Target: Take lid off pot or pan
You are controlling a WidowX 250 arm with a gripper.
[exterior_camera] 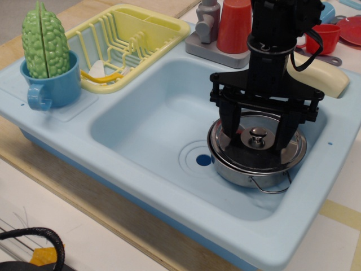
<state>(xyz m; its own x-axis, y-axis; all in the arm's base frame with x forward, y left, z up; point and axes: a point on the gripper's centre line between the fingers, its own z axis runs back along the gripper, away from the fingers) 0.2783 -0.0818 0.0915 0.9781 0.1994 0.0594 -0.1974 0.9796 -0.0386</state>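
Observation:
The shiny steel pot [232,170] sits in the right part of the light blue sink [141,121], with a wire loop handle [272,187] at its front. The round flat lid [254,158] lies on it, and its small metal knob [258,134] stands at the centre. My black gripper [257,139] is open and low over the lid. One finger [229,123] stands left of the knob and the other [285,135] right of it, both apart from the knob. I cannot tell whether the tips touch the lid.
The sink's drain hole [203,160] is just left of the pot. A yellow dish rack [132,39] and a blue mug [53,87] holding a green vegetable [45,42] stand at the left. A grey tap [207,22], a red cup [234,25] and a red bowl [322,37] stand behind.

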